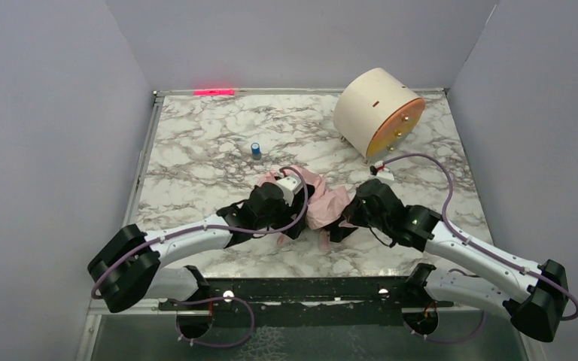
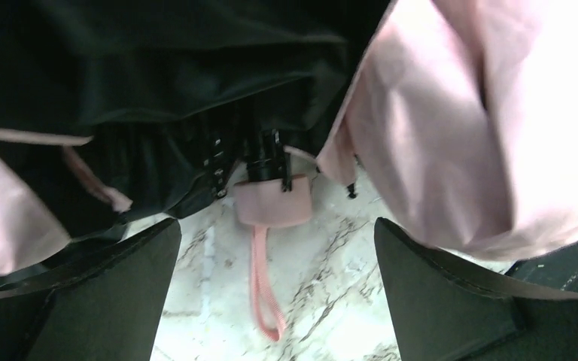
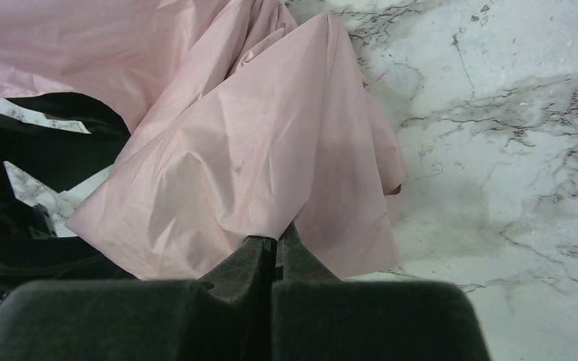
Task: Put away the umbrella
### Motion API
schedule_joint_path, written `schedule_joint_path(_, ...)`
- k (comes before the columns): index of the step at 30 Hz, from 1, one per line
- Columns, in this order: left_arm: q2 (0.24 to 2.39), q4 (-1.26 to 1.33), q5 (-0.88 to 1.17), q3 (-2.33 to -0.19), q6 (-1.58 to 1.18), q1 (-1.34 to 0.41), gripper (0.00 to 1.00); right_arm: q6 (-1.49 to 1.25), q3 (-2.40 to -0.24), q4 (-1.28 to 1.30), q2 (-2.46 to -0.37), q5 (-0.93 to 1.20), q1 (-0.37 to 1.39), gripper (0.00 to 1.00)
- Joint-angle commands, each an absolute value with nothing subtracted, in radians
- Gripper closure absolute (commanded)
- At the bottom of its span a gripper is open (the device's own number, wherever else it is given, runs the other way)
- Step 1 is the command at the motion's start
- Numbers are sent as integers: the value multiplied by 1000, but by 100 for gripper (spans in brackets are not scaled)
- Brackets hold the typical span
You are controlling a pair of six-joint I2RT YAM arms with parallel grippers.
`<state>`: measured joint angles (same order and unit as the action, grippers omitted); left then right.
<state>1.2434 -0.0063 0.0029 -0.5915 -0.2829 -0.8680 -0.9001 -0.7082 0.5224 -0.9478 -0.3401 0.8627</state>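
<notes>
Starting from our near edge: both arms reach in from the front of the table (image 1: 196, 162) and meet over the umbrella (image 1: 328, 204). It lies crumpled around mid-table, a bit closer to the near edge than the far one.

The left gripper (image 2: 277, 252) is spread wide with nothing in it. It has one finger on either side of the small pink handle (image 2: 275, 204) and its strap (image 2: 260, 282), touching neither, and the black ribs and lining bunch up just beyond.

The right gripper (image 3: 274, 242) is squeezed fully together on the lower edge of the pink fabric, and to us it looks like a fold is pinched at the tips. On that side there's bare marble to the right of the fabric.

Past the umbrella we get an open stretch of marble, with a small blue cylinder (image 1: 257, 149) standing close to the umbrella's far left edge. The cream drum (image 1: 378, 113) sits in the far right corner, near the back edge, with its orange face turned toward the near right. Grey walls close in on the left, right and back.
</notes>
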Motion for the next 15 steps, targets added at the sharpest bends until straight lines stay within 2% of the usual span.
schedule_joint_path(1, 1320, 113, -60, -618, -307, -899, 1, -892, -702, 487, -930, -305, 865, 100)
schedule_joint_path(5, 1431, 142, -87, -656, -270, -929, 4, -904, -692, 473, -931, -281, 864, 99)
schedule_joint_path(10, 1539, 46, -176, -715, -229, -951, 17, -921, -696, 510, -923, -295, 863, 100)
schedule_joint_path(15, 1543, 11, -238, -723, -228, -953, 44, -928, -750, 641, -936, -389, 864, 100)
